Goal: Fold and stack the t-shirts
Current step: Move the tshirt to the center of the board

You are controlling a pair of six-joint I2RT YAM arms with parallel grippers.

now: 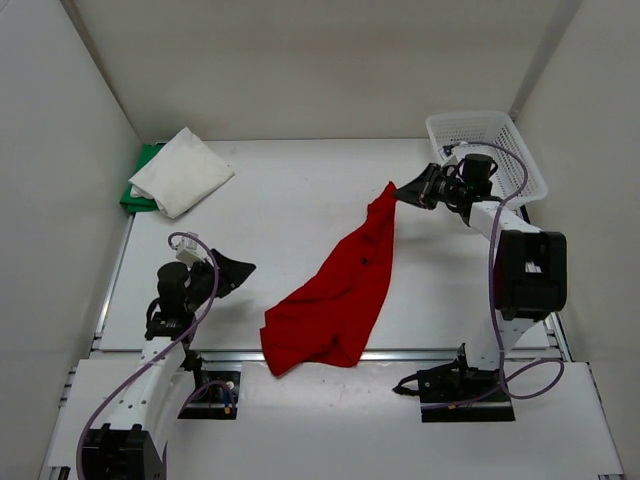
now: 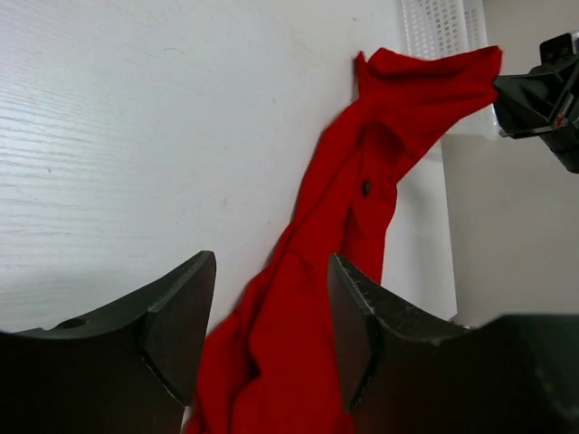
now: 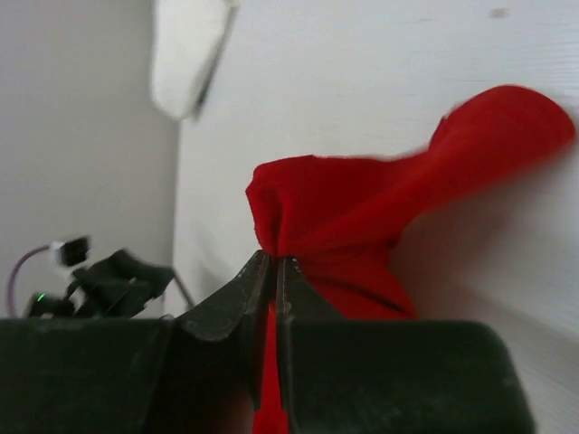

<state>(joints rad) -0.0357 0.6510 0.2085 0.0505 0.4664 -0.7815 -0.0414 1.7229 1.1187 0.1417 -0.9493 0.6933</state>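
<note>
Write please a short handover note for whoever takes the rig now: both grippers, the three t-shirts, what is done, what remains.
Right gripper: shut on one end of the red t-shirt, near the basket.
Left gripper: open, empty, left of that shirt's lower end.
Red t-shirt: bunched, unfolded, trailing toward the near edge of the table.
Done: white t-shirt lies folded on the green t-shirt, far left corner.
Left: spread and fold the red one, stack it there.
</note>
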